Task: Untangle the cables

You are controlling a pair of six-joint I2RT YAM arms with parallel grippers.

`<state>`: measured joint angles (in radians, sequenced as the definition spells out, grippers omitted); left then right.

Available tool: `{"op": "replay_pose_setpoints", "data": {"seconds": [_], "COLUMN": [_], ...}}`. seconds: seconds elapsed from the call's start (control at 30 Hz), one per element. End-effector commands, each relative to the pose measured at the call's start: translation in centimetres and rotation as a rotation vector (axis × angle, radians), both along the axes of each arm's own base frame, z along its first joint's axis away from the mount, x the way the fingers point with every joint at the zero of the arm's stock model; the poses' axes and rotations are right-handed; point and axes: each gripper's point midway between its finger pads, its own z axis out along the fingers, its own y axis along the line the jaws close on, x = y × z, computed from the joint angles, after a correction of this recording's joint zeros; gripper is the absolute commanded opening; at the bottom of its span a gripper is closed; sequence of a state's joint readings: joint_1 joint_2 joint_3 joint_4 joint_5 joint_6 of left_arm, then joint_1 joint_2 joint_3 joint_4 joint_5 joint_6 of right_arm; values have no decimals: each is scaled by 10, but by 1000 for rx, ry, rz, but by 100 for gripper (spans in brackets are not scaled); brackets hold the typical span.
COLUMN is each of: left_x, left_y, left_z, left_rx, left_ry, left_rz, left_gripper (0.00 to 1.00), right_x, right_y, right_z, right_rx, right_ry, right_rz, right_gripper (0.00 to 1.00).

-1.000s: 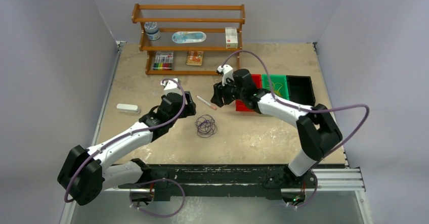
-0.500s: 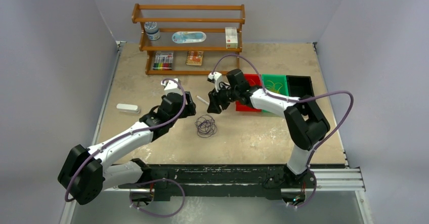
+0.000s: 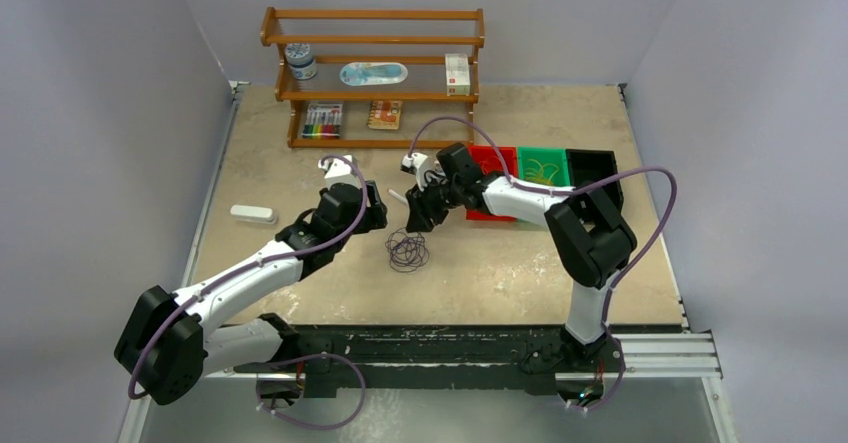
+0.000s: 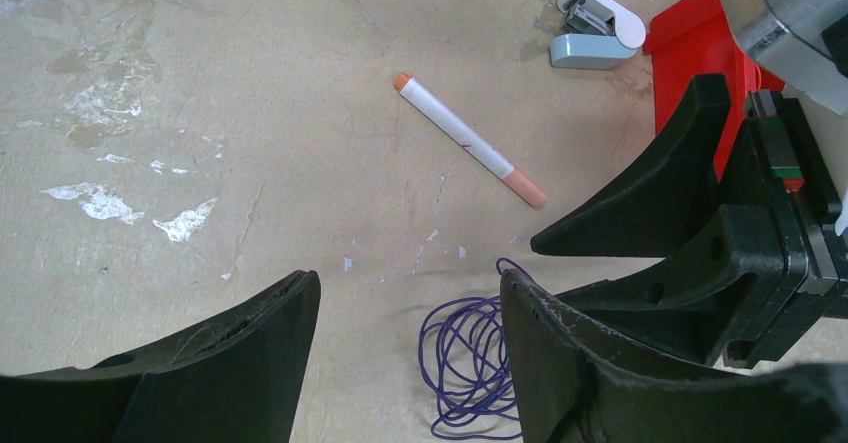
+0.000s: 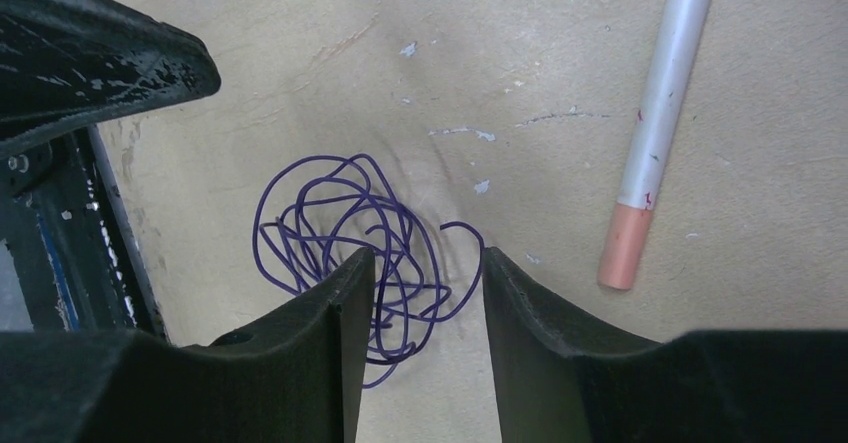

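Gripper on right (image 5: 425, 263) closer to cables (image 5: 335, 225)

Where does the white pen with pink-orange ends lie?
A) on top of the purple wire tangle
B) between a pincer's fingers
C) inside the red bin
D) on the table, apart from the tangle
D: the white pen with pink-orange ends lies flat on the tan tabletop, apart from the tangle of thin purple wire.

The beige desk (image 3: 500, 273) carries a purple cable tangle (image 3: 407, 250). Just behind the tangle lies a white pen (image 4: 470, 141), and farther back stands a wooden shelf (image 3: 372, 40).
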<state>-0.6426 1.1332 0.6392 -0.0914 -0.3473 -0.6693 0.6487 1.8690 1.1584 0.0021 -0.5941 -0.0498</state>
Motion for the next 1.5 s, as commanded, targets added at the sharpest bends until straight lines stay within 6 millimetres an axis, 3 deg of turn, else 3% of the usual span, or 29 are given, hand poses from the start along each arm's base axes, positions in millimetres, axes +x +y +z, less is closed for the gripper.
{"op": "replay_pose_setpoints", "data": {"seconds": [0.0, 0.2, 0.33, 0.63, 0.9, 1.23, 1.47], "left_x": [6, 7, 7, 4, 5, -5, -8], "left_y": [1, 0, -4, -40, -64, -59, -63], "left_z": [9, 10, 12, -3, -15, -6, -26], "left_rx": [-12, -15, -29, -113, -191, -181, -161], "left_ry": [-40, -43, -46, -16, -1, -48, -31], "left_rz": [11, 9, -1, -154, -230, -273, -314], "left_gripper": [66, 66, 66, 71, 70, 69, 62], "right_x": [9, 6, 2, 9, 2, 21, 22], "right_y": [12, 12, 11, -5, -10, -23, -24], "right_z": [18, 27, 39, 73, 68, 53, 60], "right_rx": [40, 61, 91, 196, 241, 173, 191], "right_ry": [-51, -61, -53, -127, -96, -75, -81], "right_rz": [24, 33, 6, -191, -250, -412, -418], "right_gripper": [42, 13, 1, 0, 0, 0, 0]}}
